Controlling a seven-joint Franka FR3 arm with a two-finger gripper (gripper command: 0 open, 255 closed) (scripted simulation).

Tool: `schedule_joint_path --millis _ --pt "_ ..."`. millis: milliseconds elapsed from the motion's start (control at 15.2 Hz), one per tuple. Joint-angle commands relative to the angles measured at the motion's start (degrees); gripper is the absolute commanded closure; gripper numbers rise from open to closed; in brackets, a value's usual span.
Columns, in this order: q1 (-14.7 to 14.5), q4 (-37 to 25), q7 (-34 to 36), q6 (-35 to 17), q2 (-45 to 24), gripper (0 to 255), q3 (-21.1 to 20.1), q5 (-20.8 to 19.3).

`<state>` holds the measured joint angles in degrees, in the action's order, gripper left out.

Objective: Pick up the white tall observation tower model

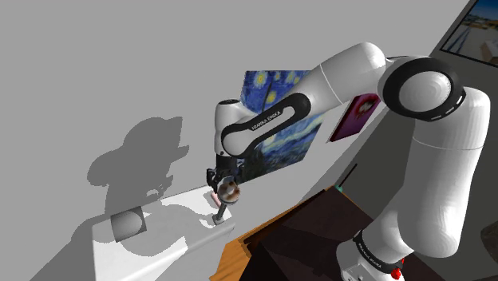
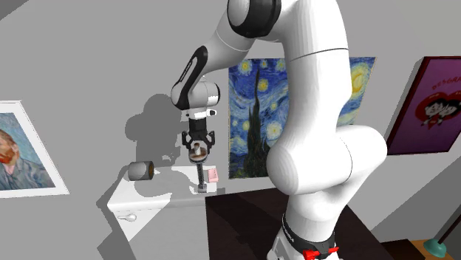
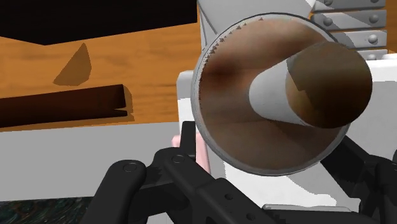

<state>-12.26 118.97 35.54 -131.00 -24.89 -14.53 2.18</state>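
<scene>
The tower model [image 2: 201, 173] is a thin grey shaft with a round brownish head, and its base stands on a white cabinet [image 2: 148, 198]. My black gripper [image 2: 197, 150] comes straight down over it, fingers open on both sides of the head. In the shoulder view the gripper [image 1: 224, 188] is open at the head above the shaft [image 1: 218, 209]. In the wrist view the head [image 3: 273, 95] sits close between the fingers [image 3: 189, 141], covering their tips, and the gripper [image 3: 267, 153] is still open around it.
A grey cylinder [image 2: 139, 171] lies on its side at the cabinet's far end. A small pink thing [image 2: 213, 175] stands just behind the tower. A wooden floor [image 3: 127, 63] lies below; paintings [image 2: 255, 118] hang on the wall behind.
</scene>
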Motion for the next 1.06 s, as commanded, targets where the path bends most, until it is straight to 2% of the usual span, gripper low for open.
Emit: schedule_joint_path --millis 0,990 --pt "0.11 0.07 -0.04 0.84 0.84 255 -0.12 0.19" --pt "0.92 -1.13 -0.32 9.21 8.16 255 -0.98 1.84"
